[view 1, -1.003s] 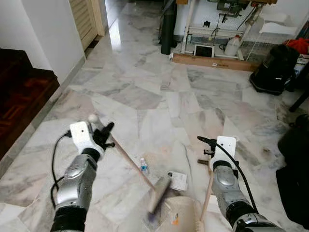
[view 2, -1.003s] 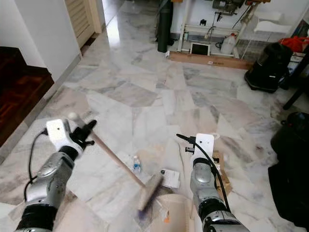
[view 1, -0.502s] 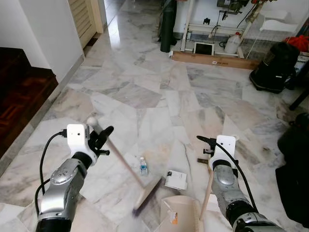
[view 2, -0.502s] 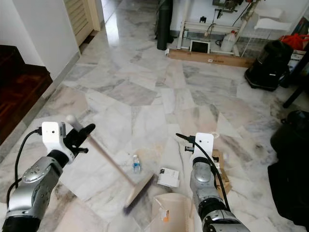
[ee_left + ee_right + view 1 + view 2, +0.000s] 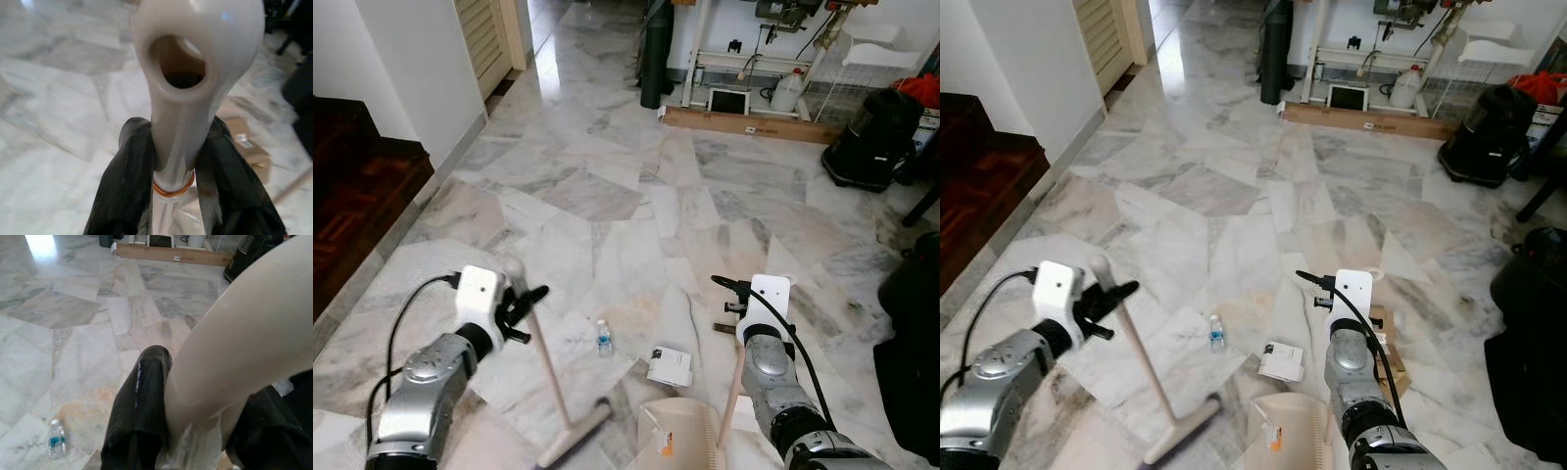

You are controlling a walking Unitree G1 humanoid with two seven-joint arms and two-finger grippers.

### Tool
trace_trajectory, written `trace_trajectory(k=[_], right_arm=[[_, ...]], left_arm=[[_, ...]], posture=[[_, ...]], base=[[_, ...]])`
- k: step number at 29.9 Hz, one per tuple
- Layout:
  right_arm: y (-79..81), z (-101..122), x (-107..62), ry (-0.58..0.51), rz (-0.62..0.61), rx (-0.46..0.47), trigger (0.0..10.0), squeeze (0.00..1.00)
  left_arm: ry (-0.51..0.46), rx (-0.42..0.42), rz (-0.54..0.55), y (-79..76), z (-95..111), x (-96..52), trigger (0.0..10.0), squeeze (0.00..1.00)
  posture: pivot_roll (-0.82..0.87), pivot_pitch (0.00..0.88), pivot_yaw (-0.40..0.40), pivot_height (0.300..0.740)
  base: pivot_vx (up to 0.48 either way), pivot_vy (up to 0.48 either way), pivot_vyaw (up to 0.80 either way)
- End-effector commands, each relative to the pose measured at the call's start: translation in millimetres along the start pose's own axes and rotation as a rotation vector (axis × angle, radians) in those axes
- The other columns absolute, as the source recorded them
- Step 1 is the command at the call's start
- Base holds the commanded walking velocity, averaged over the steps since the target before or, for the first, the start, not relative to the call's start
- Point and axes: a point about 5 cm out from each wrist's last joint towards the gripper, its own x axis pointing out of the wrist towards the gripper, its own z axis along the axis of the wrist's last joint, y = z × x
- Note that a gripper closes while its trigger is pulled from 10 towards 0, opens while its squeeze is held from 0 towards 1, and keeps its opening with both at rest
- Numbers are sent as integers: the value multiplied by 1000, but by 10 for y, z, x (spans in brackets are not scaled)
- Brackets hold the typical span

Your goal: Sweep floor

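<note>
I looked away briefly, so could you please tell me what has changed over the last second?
The left gripper swung the broom back toward the robot's left, its head leaving the dustpan. The right gripper kept holding the dustpan; the bottle and paper stayed put.

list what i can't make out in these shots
- Broom head: cut by the bottom edge in the eye views, bristles blurred.
- Dustpan: front lip cut off by the bottom edge; its contents unclear.
- Small bottle label: too small to read.
- Paper print: too small.
- Right gripper fingertips: partly hidden behind the cream dustpan handle in the right wrist view.
</note>
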Motion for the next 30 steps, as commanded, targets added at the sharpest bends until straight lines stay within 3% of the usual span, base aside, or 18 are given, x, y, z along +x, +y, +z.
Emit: trace_trajectory(k=[1,16,24,30], right_arm=[[-1,-40,-7,23,3,-3,10000,0],[-3,-11,7,17,5,9,10000,0],[32,55,23,-10,26,24,10000,0],[60,168,41,-67,46,54,10000,0]], left_arm=[[8,-51,-34,-33,-6,42,10000,0],[-118,-332,-27,-83,172,211,10000,0],[-242,-240,51,-25,413,172,10000,0],[-418,-124,110,-74,738,80,10000,0]], posture=[[45,79,-34,740],[37,93,-35,740],[39,90,-37,740],[44,77,-42,740]], base=[[0,0,0],[0,0,0],[0,0,0],[0,0,0]])
